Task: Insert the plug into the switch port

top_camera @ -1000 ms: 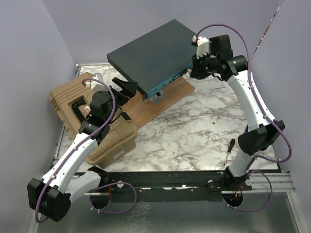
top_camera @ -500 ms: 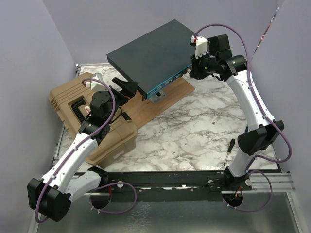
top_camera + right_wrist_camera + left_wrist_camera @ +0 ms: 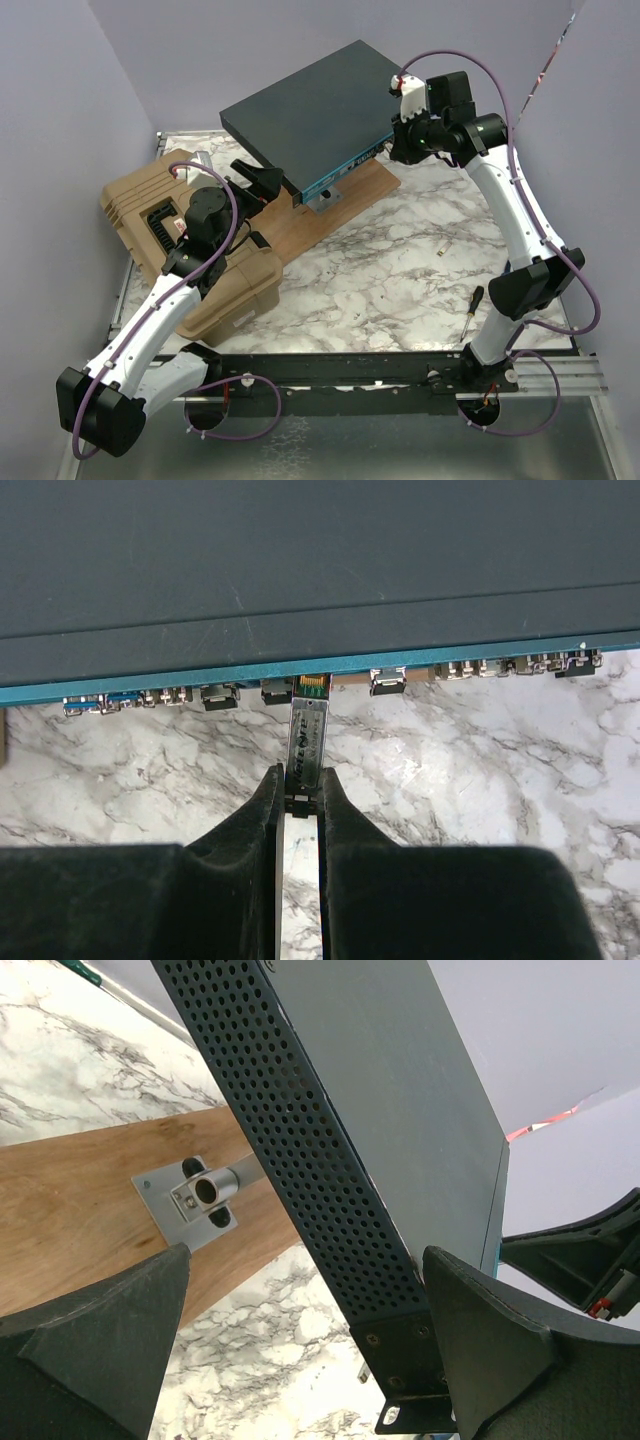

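We hold the plug [image 3: 308, 735] by its tail, clenched between the fingers of the right gripper [image 3: 301, 785], and its nose sits right at the thin teal front face of the switch [image 3: 300, 570], at a port [image 3: 314, 680] in the row. From the right wrist view we cannot tell whether the tip is already inside the opening or only touching its lip. The switch stands raised on a bracket [image 3: 195, 1192] over a wooden board [image 3: 70, 1210]. The left gripper [image 3: 300, 1350] is released, with its fingers spread wide on either side of the switch's perforated side wall and not pressing on it. For this step we judge that alignment matters more than force. The plug looks slightly canted, nose to the right of its tail, so we would square it to the face first, then push straight along its own length — slowly, with the grip firm at the tail. If it binds, we would back off and re-aim rather than lever it sideways. Since the switch sits on that bracket, a hard shove could rock it.
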